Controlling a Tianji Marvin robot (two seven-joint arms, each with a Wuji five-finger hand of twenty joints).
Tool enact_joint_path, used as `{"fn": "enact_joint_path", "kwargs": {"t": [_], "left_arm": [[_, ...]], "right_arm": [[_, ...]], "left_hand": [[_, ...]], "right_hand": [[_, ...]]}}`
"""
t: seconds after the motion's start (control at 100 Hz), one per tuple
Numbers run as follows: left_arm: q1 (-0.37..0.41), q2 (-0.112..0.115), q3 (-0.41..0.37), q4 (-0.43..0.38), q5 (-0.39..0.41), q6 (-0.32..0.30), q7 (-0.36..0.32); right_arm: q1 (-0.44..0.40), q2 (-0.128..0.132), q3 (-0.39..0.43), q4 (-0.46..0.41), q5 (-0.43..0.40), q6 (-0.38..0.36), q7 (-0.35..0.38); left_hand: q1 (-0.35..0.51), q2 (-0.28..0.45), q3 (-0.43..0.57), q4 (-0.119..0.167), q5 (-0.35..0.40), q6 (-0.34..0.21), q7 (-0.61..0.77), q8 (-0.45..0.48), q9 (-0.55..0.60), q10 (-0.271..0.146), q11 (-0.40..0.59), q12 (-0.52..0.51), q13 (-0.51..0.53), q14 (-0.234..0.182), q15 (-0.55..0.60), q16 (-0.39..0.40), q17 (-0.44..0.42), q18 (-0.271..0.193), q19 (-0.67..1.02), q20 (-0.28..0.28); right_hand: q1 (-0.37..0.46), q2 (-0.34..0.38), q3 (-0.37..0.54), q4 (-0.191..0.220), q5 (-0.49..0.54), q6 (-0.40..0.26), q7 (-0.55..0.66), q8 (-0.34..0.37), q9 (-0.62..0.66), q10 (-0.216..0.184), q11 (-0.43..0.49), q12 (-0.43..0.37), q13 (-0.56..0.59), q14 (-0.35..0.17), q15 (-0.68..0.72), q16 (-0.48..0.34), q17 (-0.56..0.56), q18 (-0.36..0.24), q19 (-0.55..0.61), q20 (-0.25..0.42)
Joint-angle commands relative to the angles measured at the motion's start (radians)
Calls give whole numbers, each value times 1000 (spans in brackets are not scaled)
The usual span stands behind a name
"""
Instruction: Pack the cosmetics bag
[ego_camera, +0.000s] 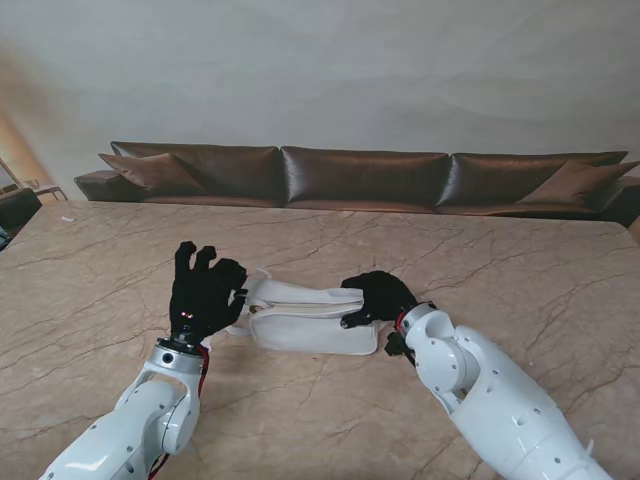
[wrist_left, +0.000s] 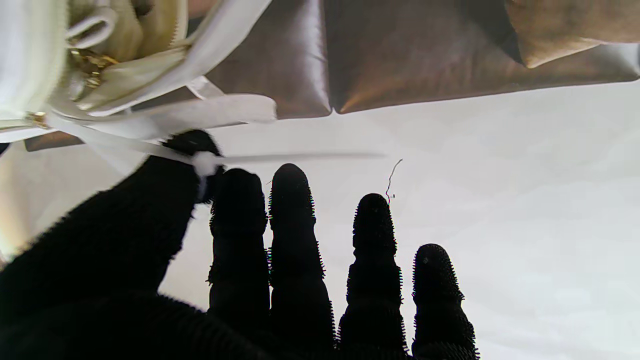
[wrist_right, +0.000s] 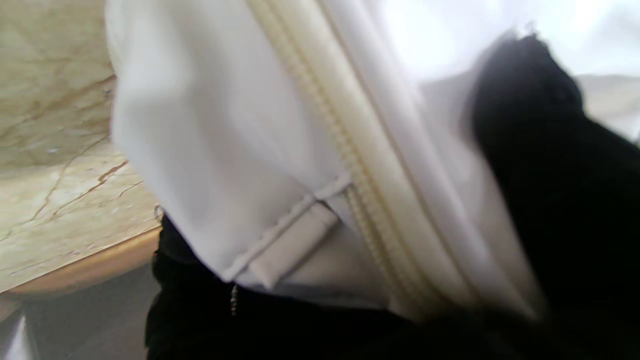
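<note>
A white cosmetics bag (ego_camera: 300, 316) lies on its side in the middle of the marble table (ego_camera: 520, 280), zipper toward me. My left hand (ego_camera: 205, 295), in a black glove, is at the bag's left end. Its four fingers point up and apart, while thumb and index pinch a thin white strap (wrist_left: 204, 163) that runs back to the bag (wrist_left: 100, 65). My right hand (ego_camera: 378, 297) is shut on the bag's right end. In the right wrist view the bag's cream zipper (wrist_right: 350, 165) runs closed across the white side, with black fingers (wrist_right: 550, 175) wrapped on it. What is inside the bag is hidden.
A long brown leather sofa (ego_camera: 360, 175) with cushions stands behind the table's far edge. Marble table top spreads to both sides and toward me. No loose cosmetics can be made out on it.
</note>
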Motion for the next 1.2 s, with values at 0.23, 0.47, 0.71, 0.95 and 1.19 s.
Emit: {"fn": "enact_joint_path", "kwargs": {"t": [0.23, 0.47, 0.71, 0.95, 1.19], "left_arm": [[13, -2, -42, 83, -88, 15, 36], [6, -10, -11, 75, -104, -17, 69], [14, -12, 5, 35, -91, -32, 103], [5, -10, 26, 21, -88, -36, 72], [-5, -16, 57, 34, -115, -40, 56]], "right_arm": [[-48, 41, 57, 21, -20, 37, -1], [-51, 33, 40, 6, -5, 30, -22], [-61, 37, 36, -33, -1, 49, 8], [-70, 66, 30, -145, -56, 123, 139], [-35, 76, -21, -188, -101, 133, 183]], "left_hand": [[226, 73, 486, 13, 38, -28, 97, 52, 26, -23, -4, 26, 0, -3, 14, 18, -9, -31, 1, -3], [228, 53, 463, -28, 15, -50, 77, 59, 46, -18, -38, 42, 52, 8, 21, 147, -9, -25, 76, 41], [240, 47, 431, -64, 7, -72, 75, 34, 144, -15, -67, -10, 315, 29, 55, 296, 144, 38, 356, 65], [228, 15, 453, -83, 16, -85, 79, 42, 213, 2, -21, 11, 413, 19, 199, 315, 268, 54, 522, 103], [221, 2, 468, -85, 25, -79, 76, 45, 242, 18, 29, 6, 465, 10, 292, 285, 377, 60, 628, 120]], "right_hand": [[454, 341, 308, 245, 223, -75, 254, 78, 135, 18, 182, 50, 141, 4, 205, 71, 50, -39, 146, 38], [432, 293, 338, 222, 218, -71, 220, 53, 146, 11, 156, 26, 146, 10, 198, 59, 67, -50, 155, 31], [85, 135, 299, 134, -153, 30, 76, -494, -62, 17, -70, -112, -11, -9, -54, -53, -27, -107, 78, 0], [-228, 175, 4, 214, -521, 355, -376, -584, -580, 71, -229, -357, -301, 22, -452, -284, -290, -104, -247, -16], [-331, 132, 32, 173, -729, 531, -567, -666, -862, 172, -298, -464, -533, 75, -694, -454, -501, -71, -600, -114]]}}
